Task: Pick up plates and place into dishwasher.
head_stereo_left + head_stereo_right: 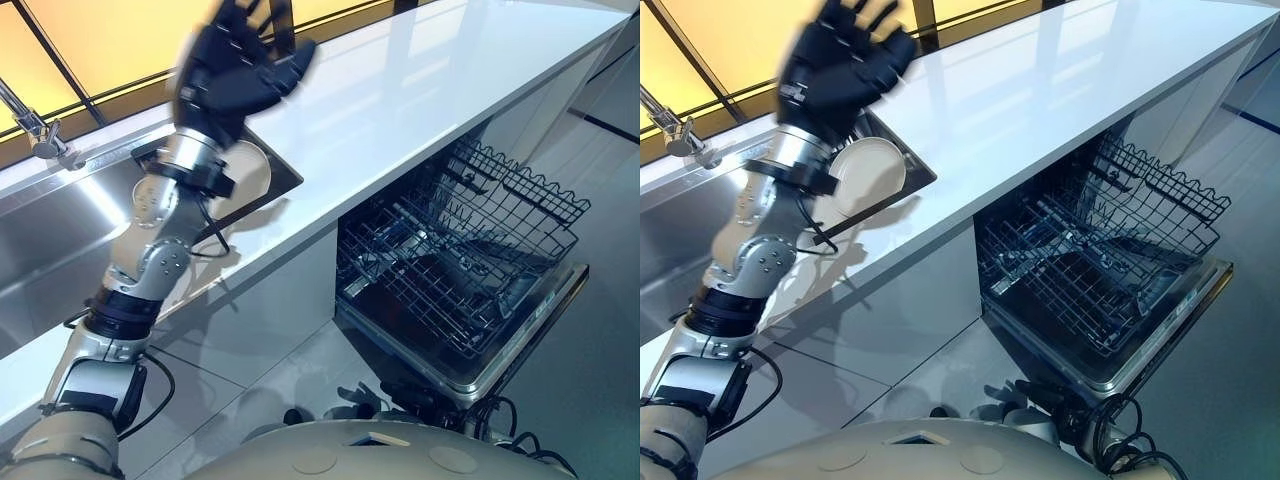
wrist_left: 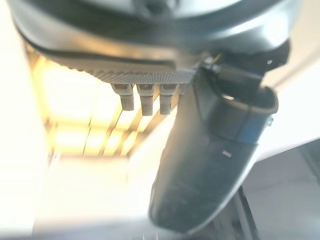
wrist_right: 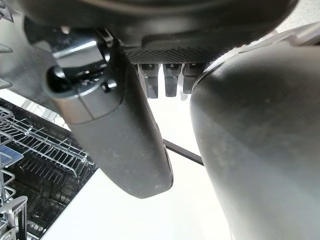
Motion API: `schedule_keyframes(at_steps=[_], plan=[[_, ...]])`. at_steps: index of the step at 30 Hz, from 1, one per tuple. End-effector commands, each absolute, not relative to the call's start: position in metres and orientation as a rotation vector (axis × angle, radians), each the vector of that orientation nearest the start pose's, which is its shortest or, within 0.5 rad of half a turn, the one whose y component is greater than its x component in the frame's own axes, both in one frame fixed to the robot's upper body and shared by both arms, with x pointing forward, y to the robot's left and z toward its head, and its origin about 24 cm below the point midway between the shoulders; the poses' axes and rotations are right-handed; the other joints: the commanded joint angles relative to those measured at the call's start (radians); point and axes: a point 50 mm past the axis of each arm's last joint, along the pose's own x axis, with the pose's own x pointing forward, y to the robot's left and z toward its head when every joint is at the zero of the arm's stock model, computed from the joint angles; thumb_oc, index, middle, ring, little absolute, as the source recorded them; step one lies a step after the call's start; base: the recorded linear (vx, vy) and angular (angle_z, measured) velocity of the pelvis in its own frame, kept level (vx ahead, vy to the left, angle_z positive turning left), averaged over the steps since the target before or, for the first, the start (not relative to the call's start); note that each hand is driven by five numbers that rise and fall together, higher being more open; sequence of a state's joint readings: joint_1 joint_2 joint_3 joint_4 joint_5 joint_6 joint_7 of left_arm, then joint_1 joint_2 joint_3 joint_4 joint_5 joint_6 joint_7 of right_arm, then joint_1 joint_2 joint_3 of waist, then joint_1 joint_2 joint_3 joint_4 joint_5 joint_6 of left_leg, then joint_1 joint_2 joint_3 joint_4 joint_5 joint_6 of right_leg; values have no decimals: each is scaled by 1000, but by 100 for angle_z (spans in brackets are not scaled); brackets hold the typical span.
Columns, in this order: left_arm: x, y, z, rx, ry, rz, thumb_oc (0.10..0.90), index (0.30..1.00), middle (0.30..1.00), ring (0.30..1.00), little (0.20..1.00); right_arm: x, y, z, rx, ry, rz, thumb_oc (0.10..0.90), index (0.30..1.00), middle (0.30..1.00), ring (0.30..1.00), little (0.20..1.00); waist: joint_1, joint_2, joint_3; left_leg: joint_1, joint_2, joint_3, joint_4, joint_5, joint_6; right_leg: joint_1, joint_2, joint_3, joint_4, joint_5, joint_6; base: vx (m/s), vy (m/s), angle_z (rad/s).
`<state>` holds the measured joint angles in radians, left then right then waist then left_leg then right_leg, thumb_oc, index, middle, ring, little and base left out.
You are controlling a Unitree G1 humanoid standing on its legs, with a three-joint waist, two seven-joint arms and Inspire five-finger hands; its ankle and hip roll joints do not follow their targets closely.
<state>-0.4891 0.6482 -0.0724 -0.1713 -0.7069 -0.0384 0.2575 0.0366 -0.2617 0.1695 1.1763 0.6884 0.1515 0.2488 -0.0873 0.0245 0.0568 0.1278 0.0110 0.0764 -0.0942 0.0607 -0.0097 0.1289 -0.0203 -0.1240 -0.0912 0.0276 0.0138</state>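
While left hand point(image 1: 235, 65) is hovering spread, empty, above sink point(image 1: 50, 240), left eye is showing one plate point(image 1: 252, 172) lying in it. Right eye is showing one open dishwasher point(image 1: 1180, 320). Right wrist is showing right hand point(image 3: 120, 135) relaxed, empty, near rack point(image 3: 35, 150).

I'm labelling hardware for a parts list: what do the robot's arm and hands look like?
The left arm is silver-grey metal in rounded segments, with black bands at the joints. The left hand is black; the right hand is likewise dark, with a dotted grip strip on its palm.
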Motion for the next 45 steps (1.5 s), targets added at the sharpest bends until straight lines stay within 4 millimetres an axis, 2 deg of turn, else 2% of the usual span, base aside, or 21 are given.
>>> schedule_keyframes(at_steps=[1, 5, 11, 16, 21, 27, 30, 37, 45], plan=[[296, 213, 315, 227, -849, 137, 800, 900, 900, 900, 900, 71, -218, -165, 486, 1262, -180, 800, 900, 900, 900, 900, -8, 14, -37, -13, -51, -53, 8, -71, 20, -43, 23, -12, 117, -78, 52, 90, 54, 7], [313, 239, 332, 512, -739, 259, 800, 900, 900, 900, 900, 68, -227, -165, 466, 1268, -186, 800, 900, 900, 900, 900, -16, 23, -40, -4, -58, -35, 11, -84, 24, -45, 19, -11, 128, -82, 62, 102, 72, 3], [337, 260, 334, 696, -557, 301, 800, 900, 900, 900, 900, 63, -232, -164, 433, 1278, -172, 800, 900, 900, 900, 900, -37, 37, -33, 1, -70, -4, 21, -96, 34, -65, 7, -5, 160, -84, 82, 103, 95, 0], [357, 270, 318, 765, -372, 302, 800, 900, 900, 900, 900, 56, -234, -165, 338, 1320, -107, 800, 900, 900, 900, 900, -61, 38, -18, -5, -80, 22, 35, -106, 42, -89, -2, 9, 183, -80, 98, 107, 116, -6], [376, 276, 296, 767, -197, 286, 800, 900, 900, 900, 900, 55, -237, -164, 319, 1314, -93, 800, 900, 900, 900, 900, -89, 34, 15, -21, -91, 49, 50, -114, 52, -127, -13, 31, 211, -70, 118, 96, 110, -16], [385, 279, 280, 737, -107, 283, 800, 900, 900, 900, 900, 58, -239, -162, 294, 1300, -70, 800, 900, 900, 900, 900, -107, 34, 58, -46, -96, 65, 52, -112, 58, -167, -15, 61, 228, -54, 129, 38, 77, -2], [387, 282, 275, 748, -67, 295, 800, 900, 900, 900, 900, 66, -240, -160, 288, 1274, -57, 800, 900, 900, 900, 900, -111, 34, 91, -71, -96, 74, 59, -112, 60, -196, -12, 83, 233, -46, 130, -35, 53, 3], [388, 295, 276, 841, -23, 348, 800, 900, 900, 900, 900, 82, -243, -156, 297, 1211, -53, 800, 900, 900, 900, 900, -118, 23, 157, -117, -90, 95, 79, -112, 58, -233, -11, 110, 228, -37, 130, -57, 15, 5], [384, 308, 282, 959, -31, 426, 800, 900, 900, 900, 900, 86, -242, -155, 320, 1178, -43, 800, 900, 900, 900, 900, -117, 0, 195, -142, -85, 99, 101, -117, 58, -244, -10, 117, 217, -27, 128, -17, -32, 4]])
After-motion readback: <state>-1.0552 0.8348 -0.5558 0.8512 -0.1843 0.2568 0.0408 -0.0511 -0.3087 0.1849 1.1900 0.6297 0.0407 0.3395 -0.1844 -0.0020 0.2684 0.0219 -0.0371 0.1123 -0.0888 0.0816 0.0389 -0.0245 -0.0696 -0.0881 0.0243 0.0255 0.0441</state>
